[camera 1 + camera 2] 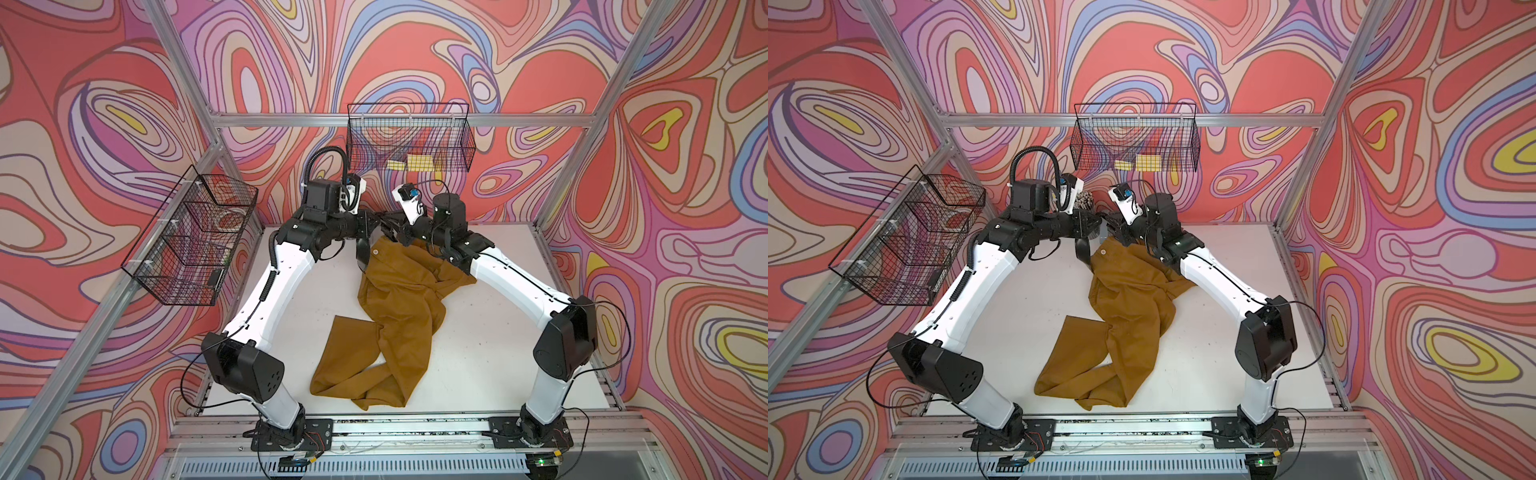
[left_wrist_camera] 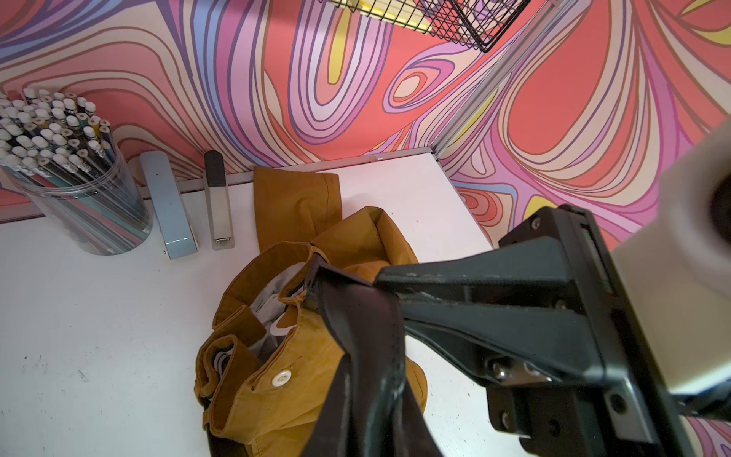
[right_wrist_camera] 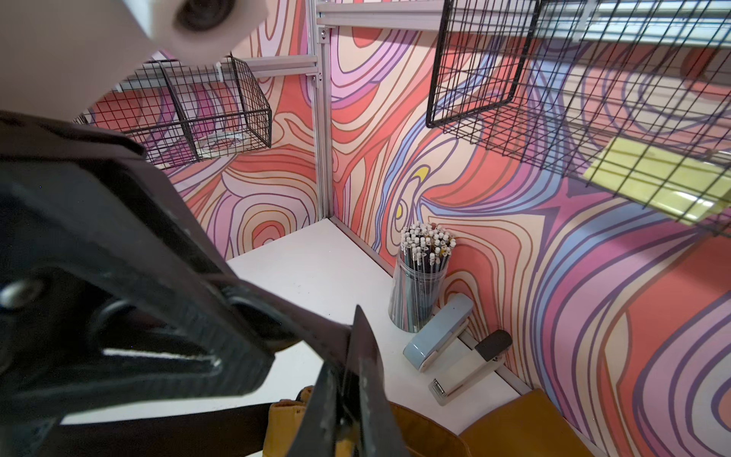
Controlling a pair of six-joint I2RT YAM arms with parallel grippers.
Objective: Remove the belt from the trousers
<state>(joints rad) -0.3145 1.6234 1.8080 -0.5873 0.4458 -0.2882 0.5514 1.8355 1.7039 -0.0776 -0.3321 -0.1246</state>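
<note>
The mustard trousers [image 1: 399,316] [image 1: 1125,307] lie crumpled on the white table, their waist [image 2: 277,356] lifted at the back between both arms. The black belt [image 2: 356,308] comes out of the waistband and hangs in a loop [image 1: 362,253] [image 1: 1082,251] under my left gripper [image 2: 372,368] [image 1: 376,226], which is shut on it. Another stretch of the belt [image 3: 158,431] runs through a belt loop [image 3: 285,419]. My right gripper [image 3: 346,368] [image 1: 390,235] is shut on the belt too. The buckle is hidden.
A jar of pencils [image 2: 71,178] [image 3: 423,285] and two staplers [image 2: 168,205] [image 2: 217,201] stand along the back wall, close to both grippers. A wire basket [image 1: 409,137] hangs on the back wall and another [image 1: 191,237] on the left wall.
</note>
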